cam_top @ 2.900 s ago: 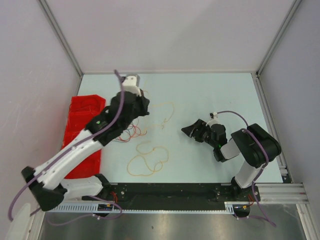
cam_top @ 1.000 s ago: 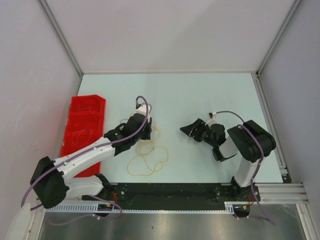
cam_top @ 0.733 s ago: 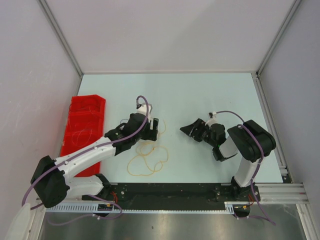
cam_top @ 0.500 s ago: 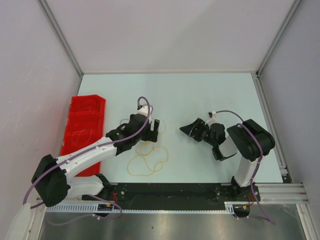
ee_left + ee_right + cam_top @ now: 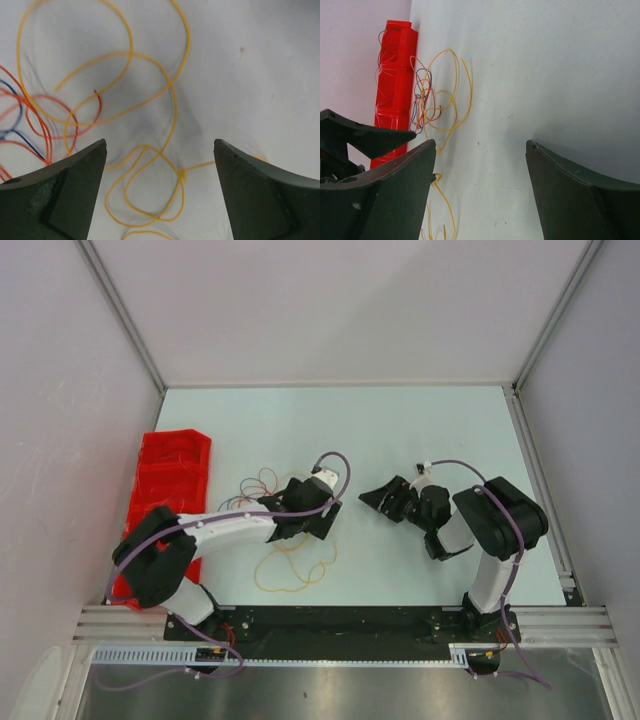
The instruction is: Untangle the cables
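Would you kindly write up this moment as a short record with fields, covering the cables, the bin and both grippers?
left gripper: open, holding nothing, above the orange cable
right gripper: open, empty, bare table between its fingers
orange cable: loose loops on the table, crossing itself
red cable: curled beside the orange one, overlapping it
blue cable: threaded through the red loops
red bin: at the table's left edge; thin wires seem to lie inside
task state: cables not yet separated
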Tool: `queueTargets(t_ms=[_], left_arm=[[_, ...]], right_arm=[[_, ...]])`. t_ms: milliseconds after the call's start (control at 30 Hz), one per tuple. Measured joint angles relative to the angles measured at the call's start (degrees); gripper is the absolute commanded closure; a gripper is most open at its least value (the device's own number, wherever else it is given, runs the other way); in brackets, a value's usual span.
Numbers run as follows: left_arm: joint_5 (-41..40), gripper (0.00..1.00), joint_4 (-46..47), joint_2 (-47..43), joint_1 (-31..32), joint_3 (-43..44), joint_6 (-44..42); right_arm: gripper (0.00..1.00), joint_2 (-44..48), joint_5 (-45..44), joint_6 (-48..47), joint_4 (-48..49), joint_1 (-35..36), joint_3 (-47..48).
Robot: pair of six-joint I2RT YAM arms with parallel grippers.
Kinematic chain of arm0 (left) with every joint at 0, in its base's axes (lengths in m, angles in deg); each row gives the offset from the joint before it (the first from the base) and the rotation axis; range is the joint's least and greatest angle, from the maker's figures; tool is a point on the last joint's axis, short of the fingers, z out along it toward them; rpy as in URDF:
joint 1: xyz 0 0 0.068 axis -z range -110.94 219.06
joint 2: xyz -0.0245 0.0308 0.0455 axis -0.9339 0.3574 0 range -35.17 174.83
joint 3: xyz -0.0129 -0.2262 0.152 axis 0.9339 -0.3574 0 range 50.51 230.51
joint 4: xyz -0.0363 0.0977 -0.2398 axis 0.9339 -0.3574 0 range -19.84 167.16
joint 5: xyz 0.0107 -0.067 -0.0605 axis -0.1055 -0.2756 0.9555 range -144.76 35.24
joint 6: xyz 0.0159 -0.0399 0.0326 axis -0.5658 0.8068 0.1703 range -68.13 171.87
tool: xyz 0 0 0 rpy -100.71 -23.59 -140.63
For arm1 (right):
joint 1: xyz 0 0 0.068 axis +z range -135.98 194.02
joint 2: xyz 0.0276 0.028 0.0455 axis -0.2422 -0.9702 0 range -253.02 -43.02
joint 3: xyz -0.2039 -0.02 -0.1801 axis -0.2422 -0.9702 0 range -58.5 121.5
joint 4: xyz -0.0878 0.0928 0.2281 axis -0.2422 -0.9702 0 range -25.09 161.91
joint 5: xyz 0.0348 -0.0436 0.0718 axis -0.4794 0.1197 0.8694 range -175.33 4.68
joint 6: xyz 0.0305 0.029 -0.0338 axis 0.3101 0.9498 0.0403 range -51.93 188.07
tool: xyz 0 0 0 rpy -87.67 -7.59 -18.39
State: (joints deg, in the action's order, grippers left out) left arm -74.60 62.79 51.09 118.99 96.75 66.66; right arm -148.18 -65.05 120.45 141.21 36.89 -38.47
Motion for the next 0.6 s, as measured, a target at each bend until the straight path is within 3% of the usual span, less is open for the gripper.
queueTargets(t_ms=[367, 600], left_arm=[[-2.10, 0.00, 0.44, 11.74, -1.70, 15.78, -8.48], [5.27, 0.02, -2.14, 15.32, -8.83, 18.27, -8.13]], right_arm=[[0.22, -0.42, 1.03, 0.37, 0.07, -0.66, 0.37], [0.22, -0.66, 1.70, 0.63, 0.17, -1.01, 0.48]])
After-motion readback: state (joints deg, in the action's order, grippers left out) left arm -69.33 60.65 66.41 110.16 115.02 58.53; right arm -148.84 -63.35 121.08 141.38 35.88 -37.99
